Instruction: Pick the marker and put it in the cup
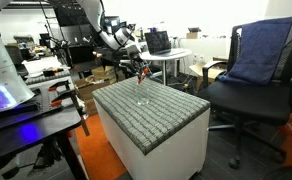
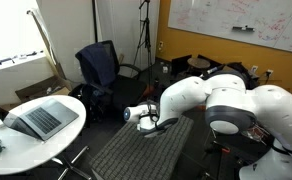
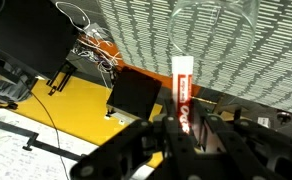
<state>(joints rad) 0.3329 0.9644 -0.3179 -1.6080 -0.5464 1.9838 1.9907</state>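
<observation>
Three cameras around one grey-topped block

In an exterior view, a camera stands well back off a corner of the block [image 1: 151, 115], a little above its top, and faces my arm [image 1: 116, 38], with the round white table [image 1: 171, 55] and the blue-draped chair [image 1: 256, 55] beyond. In an exterior view set close beside me, my arm [image 2: 216, 105] fills the right half, and the same block [image 2: 146, 155], table [image 2: 36, 125] and chair [image 2: 98, 62] appear further off. The wrist view sits right behind my gripper [image 3: 184, 130], looking slantwise down along the marker [image 3: 183, 90] pinched in it. It takes in the block's ribbed top very near, with the cup [image 3: 216, 15] at the upper edge.
</observation>
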